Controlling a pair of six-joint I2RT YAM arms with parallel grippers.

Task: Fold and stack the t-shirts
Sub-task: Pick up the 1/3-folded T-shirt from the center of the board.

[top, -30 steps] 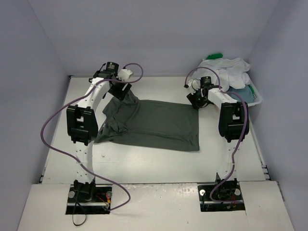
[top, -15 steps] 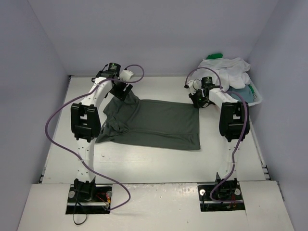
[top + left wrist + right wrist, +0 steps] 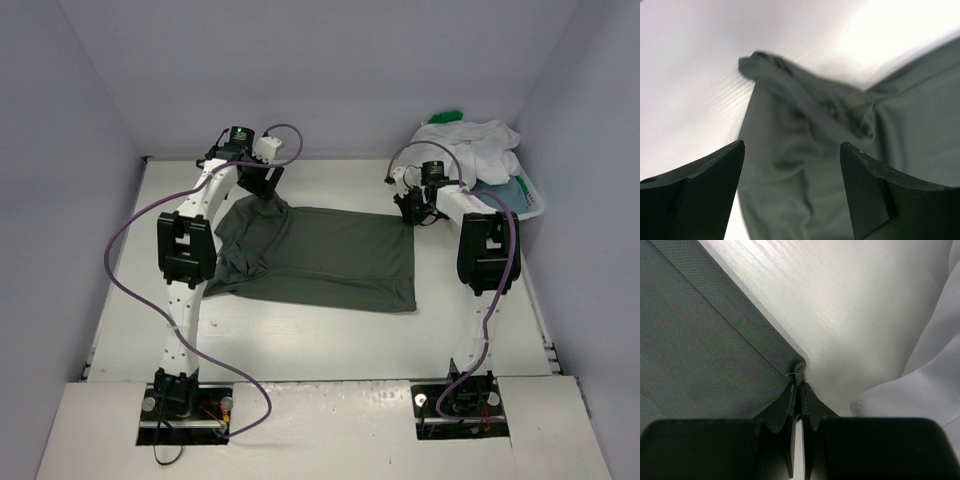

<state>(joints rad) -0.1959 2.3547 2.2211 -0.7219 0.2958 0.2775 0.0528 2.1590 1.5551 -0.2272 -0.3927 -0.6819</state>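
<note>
Shirt: dark grey t-shirt [image 3: 330, 255] spread on desk [image 3: 300, 340].
Right fingers [image 3: 812, 412]: clamped on its far-right corner.
Left fingers [image 3: 695, 195]: apart over bunched sleeve (nothing held).
Next: pinch sleeve-side corner level, then lift.

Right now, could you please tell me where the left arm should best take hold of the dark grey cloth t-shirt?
Probably the rumpled far-left corner of the dark grey t-shirt, where the cloth bunches into a raised ridge. Come straight down from above, with the open fingers of the left gripper straddling that ridge. That mirrors the right gripper, shut on the far-right corner.
</note>
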